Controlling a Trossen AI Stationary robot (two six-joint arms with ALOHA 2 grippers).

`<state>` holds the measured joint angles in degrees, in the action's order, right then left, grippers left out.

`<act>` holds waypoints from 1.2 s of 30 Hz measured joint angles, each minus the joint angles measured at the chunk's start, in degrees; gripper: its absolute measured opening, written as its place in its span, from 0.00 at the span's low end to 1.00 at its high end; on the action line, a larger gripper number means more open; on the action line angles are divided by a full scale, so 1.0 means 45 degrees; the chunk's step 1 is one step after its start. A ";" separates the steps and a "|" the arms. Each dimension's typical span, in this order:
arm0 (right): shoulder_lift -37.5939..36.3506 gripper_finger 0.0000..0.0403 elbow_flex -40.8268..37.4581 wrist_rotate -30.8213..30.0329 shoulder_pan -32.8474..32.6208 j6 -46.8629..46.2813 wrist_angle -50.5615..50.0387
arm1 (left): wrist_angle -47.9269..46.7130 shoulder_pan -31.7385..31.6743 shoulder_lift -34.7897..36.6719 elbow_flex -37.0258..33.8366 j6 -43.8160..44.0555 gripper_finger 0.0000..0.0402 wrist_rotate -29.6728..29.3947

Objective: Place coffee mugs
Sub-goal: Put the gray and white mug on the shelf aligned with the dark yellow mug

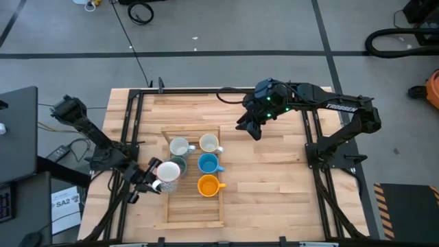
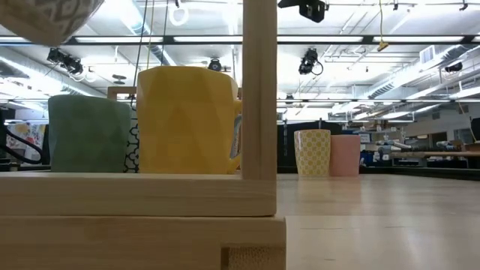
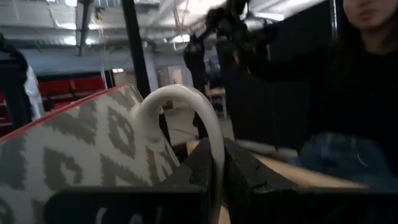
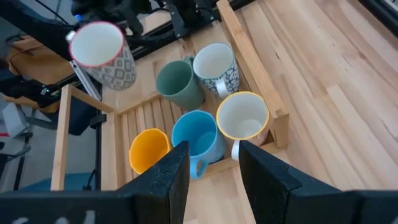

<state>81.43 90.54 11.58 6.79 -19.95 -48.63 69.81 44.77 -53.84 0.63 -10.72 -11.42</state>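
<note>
Left hand grips a patterned mug by its handle, tilted above the tray; right hand hovers wide.

two dark jointed arms; the right arm bears white lettering and small green lights near its wrist.

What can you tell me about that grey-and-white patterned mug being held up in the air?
The grey-and-white patterned ceramic mug is a small round cup with a thin red rim, a plain white inside that looks empty, and a white loop handle. The left gripper is shut on that handle, so the mug hangs tilted above the near-left part of the slatted wooden tray, touching none of the five mugs standing in it. Only the gripper's dark fingers touch it.
</note>
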 joint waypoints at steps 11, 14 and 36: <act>0.0000 0.36 -0.0002 -0.0044 -0.0151 -0.0404 0.0134 | -0.0522 -0.0001 -0.0035 -0.0001 -0.0128 0.06 0.0593; 0.0000 0.36 -0.0313 -0.0399 -0.0536 -0.0096 0.1206 | -0.0466 -0.0054 -0.0035 -0.0001 -0.0381 0.06 0.0584; 0.1947 0.36 -0.1687 0.0623 -0.2896 0.4591 1.0351 | -0.0009 -0.0078 -0.0035 0.0003 -0.0665 0.06 0.0308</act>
<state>90.19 82.95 14.38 -6.25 0.71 -2.05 69.77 44.42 -54.00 0.64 -13.72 -10.03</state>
